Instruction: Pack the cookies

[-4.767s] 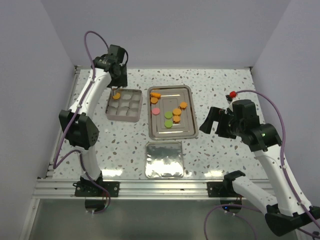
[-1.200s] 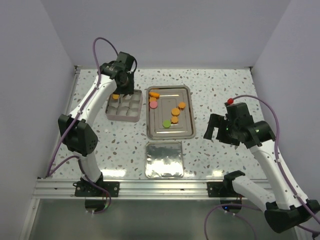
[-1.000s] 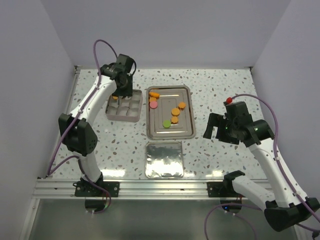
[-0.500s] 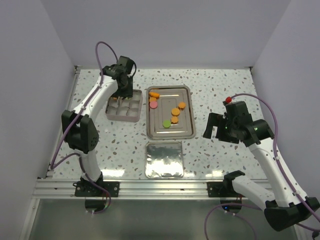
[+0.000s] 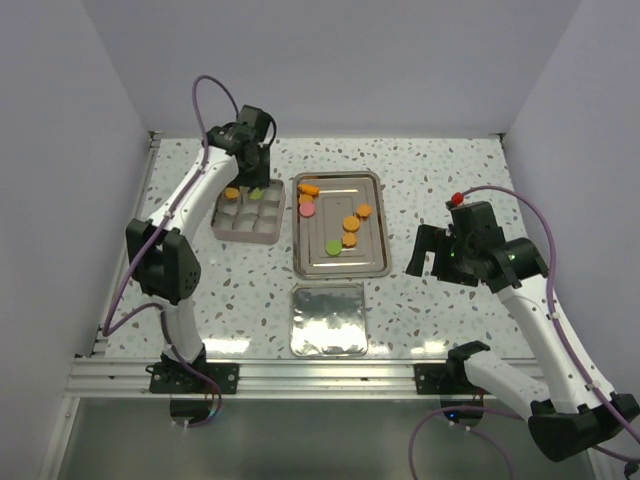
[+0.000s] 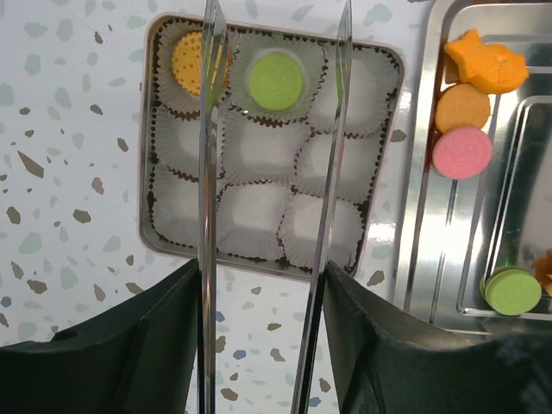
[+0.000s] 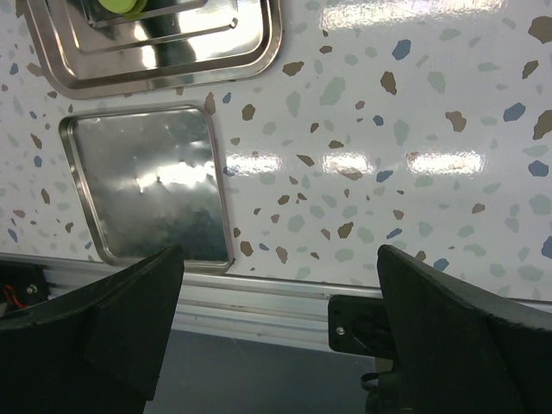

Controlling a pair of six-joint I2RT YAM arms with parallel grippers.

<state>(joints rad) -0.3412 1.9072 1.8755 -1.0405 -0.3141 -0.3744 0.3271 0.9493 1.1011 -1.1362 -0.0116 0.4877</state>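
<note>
Fingers (image 6: 210,172) of the left gripper (image 6: 278,13) stand apart over the box (image 6: 151,172), holding nothing. One green cookie (image 6: 276,79) and one orange cookie (image 6: 194,62) lie in paper cups (image 6: 259,147) in its far row. More cookies (image 6: 466,108) lie on the metal tray (image 6: 414,216) beside it. The right gripper (image 7: 278,259) is wide open over the table (image 7: 388,129), empty.

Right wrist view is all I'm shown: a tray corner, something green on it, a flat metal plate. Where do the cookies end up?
Observer: In a box of nine paper cups, left of the tray.
Operator: Any cups filled?
Observer: Two in the far row: an orange cookie in the left corner and a green cookie in the middle cup.
Operator: Is a gripper holding one?
Observer: No. The left gripper is open above the box, its fingers either side of the green cookie.
</note>
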